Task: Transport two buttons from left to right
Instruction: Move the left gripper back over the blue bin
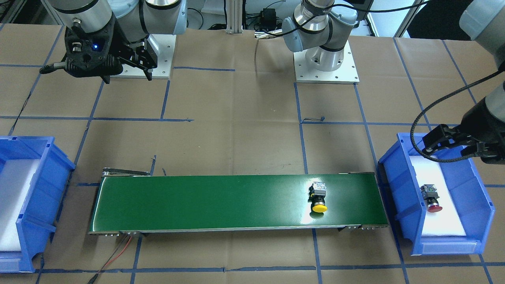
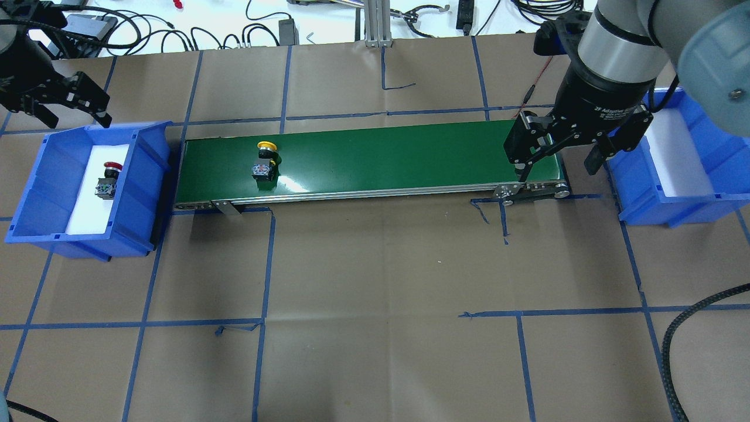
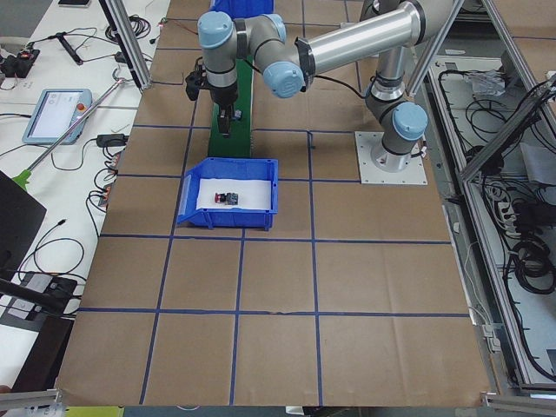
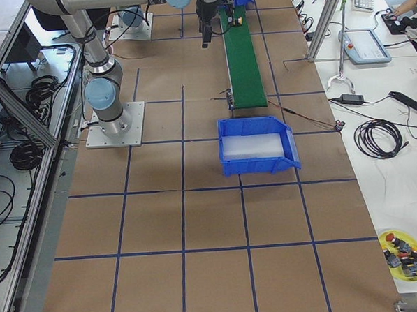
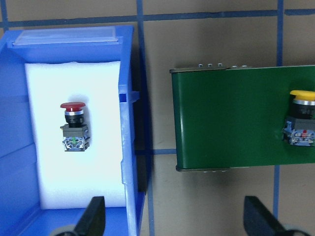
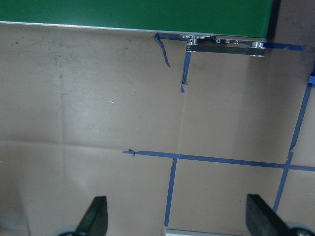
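Silver arms [image 3: 365,35], pale-blue joint caps [image 3: 285,80], black left gripper [image 2: 76,117], black right gripper [image 2: 555,171].

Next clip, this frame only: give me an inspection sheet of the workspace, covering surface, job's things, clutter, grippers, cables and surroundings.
Surface: table under brown paper with a blue tape grid; green belt across it.
Job's things: yellow button on its side on the belt, near its left end; red button on white foam in the left blue bin; right blue bin shows no button.
Clutter: nothing seen on the table.
Grippers: left gripper open, empty, by the left bin's far edge; right gripper open, empty, over the table on the arm-base side of the belt.
Cables: red and black wires at the belt's right end; braided cable on the left arm.
Surroundings: white bench with coiled cables; yellow plate of small button-like parts.
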